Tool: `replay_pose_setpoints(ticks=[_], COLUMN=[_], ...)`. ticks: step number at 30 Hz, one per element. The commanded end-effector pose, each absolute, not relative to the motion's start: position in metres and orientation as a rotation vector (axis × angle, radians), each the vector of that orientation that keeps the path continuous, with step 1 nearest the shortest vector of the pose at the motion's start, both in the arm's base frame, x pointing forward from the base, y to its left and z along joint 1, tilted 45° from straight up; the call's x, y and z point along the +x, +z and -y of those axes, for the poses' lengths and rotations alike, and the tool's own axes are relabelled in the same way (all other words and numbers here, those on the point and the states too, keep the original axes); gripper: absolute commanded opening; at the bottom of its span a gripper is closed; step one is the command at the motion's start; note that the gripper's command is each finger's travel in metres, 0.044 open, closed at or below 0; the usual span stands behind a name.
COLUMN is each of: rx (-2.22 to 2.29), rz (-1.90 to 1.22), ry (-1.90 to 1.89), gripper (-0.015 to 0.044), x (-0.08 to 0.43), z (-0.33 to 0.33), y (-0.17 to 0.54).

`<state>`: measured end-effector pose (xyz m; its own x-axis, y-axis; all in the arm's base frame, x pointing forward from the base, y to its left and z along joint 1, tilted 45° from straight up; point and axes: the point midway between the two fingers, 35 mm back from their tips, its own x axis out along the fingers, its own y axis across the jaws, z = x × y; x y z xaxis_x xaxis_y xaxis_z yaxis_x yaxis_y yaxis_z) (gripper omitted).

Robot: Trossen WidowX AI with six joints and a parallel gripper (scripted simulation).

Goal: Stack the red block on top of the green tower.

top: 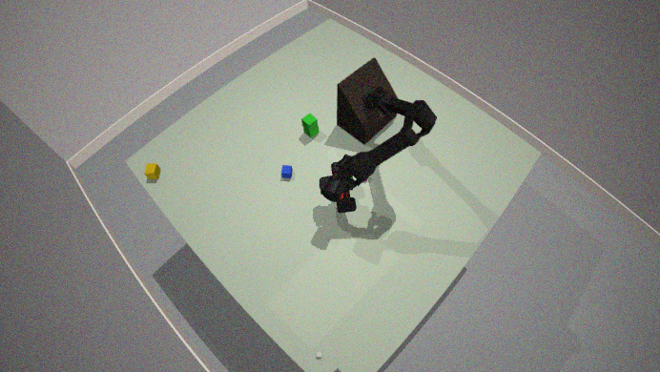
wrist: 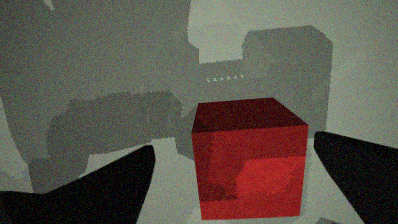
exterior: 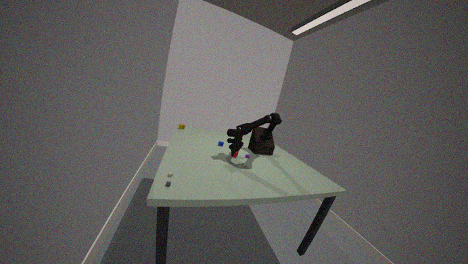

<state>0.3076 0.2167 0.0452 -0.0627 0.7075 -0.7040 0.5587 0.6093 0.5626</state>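
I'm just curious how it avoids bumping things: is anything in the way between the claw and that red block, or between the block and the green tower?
Nothing visible. The open gripper already straddles the red block, and the stretch to the green tower shows no object; the blue block sits off to one side.

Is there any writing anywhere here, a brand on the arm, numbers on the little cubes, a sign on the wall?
None that can be read.
Red block: plain faces, no marks.
Green tower, blue cube, yellow cube: plain, no marks.
Arm and its dark base: no brand showing.
Open gripper: plain black.
Row of tiny pale marks on the table in the wrist view: too small and blurred to tell whether they are text.
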Motion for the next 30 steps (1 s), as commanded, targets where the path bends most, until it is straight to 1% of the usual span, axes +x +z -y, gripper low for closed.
replay_pose_setpoints(ticks=[1,16,25,30], rx=[1.045,1.045,1.045,1.045], rz=[-1.741,-1.741,-1.741,-1.741], ry=[0.155,0.155,0.155,0.155], gripper=[0.044,0.044,0.0204,0.017], x=[0.3049,0.3048,0.3048,0.3048], z=[-0.2195,-0.2199,-0.2199,-0.2199], y=[0.0377,0.0372,0.0372,0.0372])
